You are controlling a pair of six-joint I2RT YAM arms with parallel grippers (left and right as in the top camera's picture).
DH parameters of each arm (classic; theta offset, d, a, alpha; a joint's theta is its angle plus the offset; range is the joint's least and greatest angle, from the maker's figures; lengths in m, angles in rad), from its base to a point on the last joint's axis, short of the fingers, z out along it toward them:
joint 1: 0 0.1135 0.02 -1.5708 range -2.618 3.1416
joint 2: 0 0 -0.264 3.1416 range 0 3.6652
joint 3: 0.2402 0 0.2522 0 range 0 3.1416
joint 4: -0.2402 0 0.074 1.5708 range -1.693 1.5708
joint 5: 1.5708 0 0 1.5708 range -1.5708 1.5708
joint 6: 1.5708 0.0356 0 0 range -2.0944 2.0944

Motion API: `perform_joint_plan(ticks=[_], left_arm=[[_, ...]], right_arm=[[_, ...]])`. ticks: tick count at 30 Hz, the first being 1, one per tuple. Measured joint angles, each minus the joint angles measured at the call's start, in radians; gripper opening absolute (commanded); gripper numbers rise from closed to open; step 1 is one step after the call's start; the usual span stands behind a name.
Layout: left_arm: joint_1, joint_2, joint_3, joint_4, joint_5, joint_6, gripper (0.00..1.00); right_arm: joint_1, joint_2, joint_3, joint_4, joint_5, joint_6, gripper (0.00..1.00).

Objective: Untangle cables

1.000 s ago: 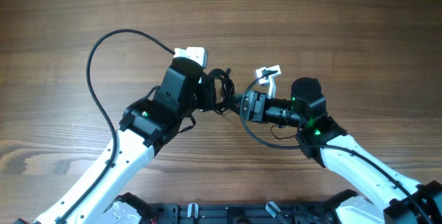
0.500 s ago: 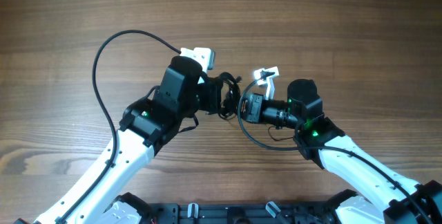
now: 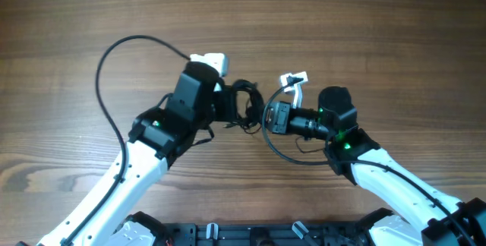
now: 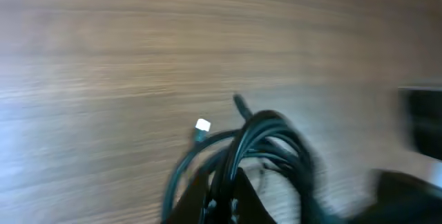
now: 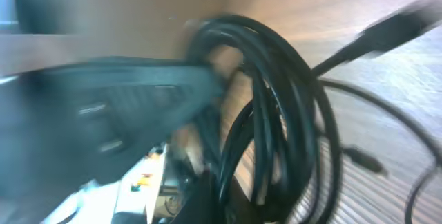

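The cables (image 3: 247, 96) hang as a small bundle of thin black loops between my two grippers, above the middle of the table. My left gripper (image 3: 234, 108) is shut on the bundle's left side. In the left wrist view its fingers (image 4: 207, 200) pinch a few strands, and the cables (image 4: 276, 141) loop out beyond them. A small white plug tip (image 4: 202, 125) sticks out to the left. My right gripper (image 3: 261, 117) is shut on the bundle's right side. In the blurred right wrist view, strands of the cables (image 5: 283, 92) run down between its jaws (image 5: 231, 193).
The wooden table (image 3: 380, 18) lies all around. A thicker black arm cable (image 3: 102, 102) arcs out left of the left arm, and another (image 3: 287, 155) loops under the right wrist. A black rail (image 3: 250, 234) runs along the front edge.
My right gripper has shut on the cable bundle. The left arm shifted slightly right and then back left, keeping hold of the bundle.
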Motion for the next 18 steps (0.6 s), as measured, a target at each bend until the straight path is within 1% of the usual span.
perform_joint_plan(ticks=[2, 3, 6, 8, 11, 14, 18], left_arm=[[0.042, 0.000, 0.001, -0.036, -0.005, -0.051, 0.04], [0.060, 0.000, 0.002, -0.052, -0.004, -0.095, 0.04], [0.138, -0.003, 0.012, -0.103, 0.024, -0.170, 0.04], [0.183, -0.007, 0.013, -0.116, 0.045, -0.219, 0.04], [0.226, -0.008, 0.015, -0.116, 0.080, -0.287, 0.04], [0.260, -0.008, 0.015, -0.121, 0.101, -0.354, 0.04], [0.328, -0.007, 0.013, -0.119, 0.096, -0.409, 0.04]], right_arm=[[-0.023, 0.002, 0.000, 0.076, -0.043, 0.001, 0.04], [-0.046, 0.006, 0.000, 0.146, -0.083, 0.000, 0.04], [-0.079, 0.006, 0.000, 0.190, -0.128, 0.001, 0.04], [-0.098, 0.006, 0.000, 0.188, -0.141, 0.001, 0.04], [-0.118, 0.007, 0.000, 0.146, -0.141, 0.002, 0.04], [-0.126, 0.007, 0.000, 0.066, -0.116, 0.008, 0.04], [-0.140, 0.006, 0.006, -0.119, -0.043, 0.024, 0.04]])
